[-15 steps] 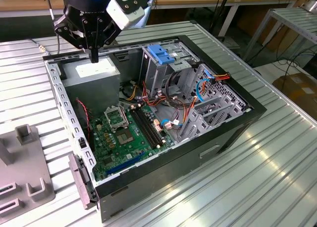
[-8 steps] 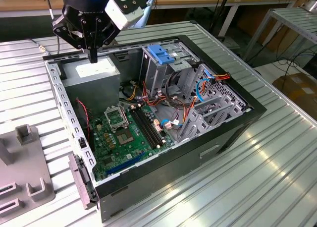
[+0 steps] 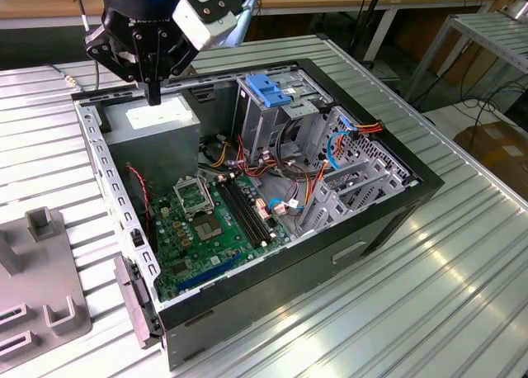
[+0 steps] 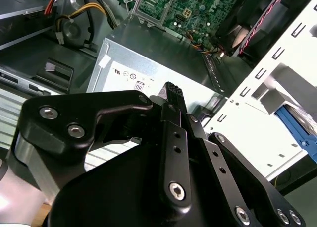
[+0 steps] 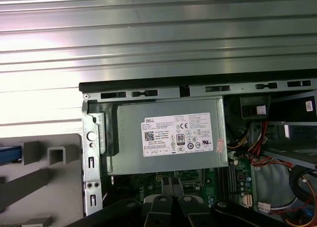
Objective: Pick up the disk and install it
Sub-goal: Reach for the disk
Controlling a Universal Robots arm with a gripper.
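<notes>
In the exterior view, the gripper (image 3: pixel 153 97) hangs over the back corner of the open computer case (image 3: pixel 388 213), which sits on a ribbed metal table (image 3: pixel 462 295). Its fingers are pressed together into one narrow point with nothing between them. The tip is close above the white sticker of the grey power supply box (image 3: pixel 157 126); I cannot tell whether it touches. Further towards the exterior view's right, a blue clip (image 3: pixel 268 92) sits on top of the metal cage (image 3: pixel 272 126), and the green motherboard (image 3: pixel 210 221) lies on the case floor. A grey fixture (image 3: pixel 41 287) lies on the table outside the case, on the exterior view's left.

In the second wrist view, the gripper (image 4: pixel 172 88) again has its fingers drawn together and empty, above the power supply box (image 4: pixel 143 56). Past the perforated case wall a blue edge shows, apparently the disk (image 4: pixel 294 125) in its carrier frame, well apart from the fingers.

In the first wrist view, the gripper (image 5: pixel 174 203) is seen against the motherboard, beside the power supply box (image 5: pixel 168 135). The disk (image 5: pixel 10 154) appears as a blue strip on the grey fixture (image 5: pixel 49 182), outside the case.
</notes>
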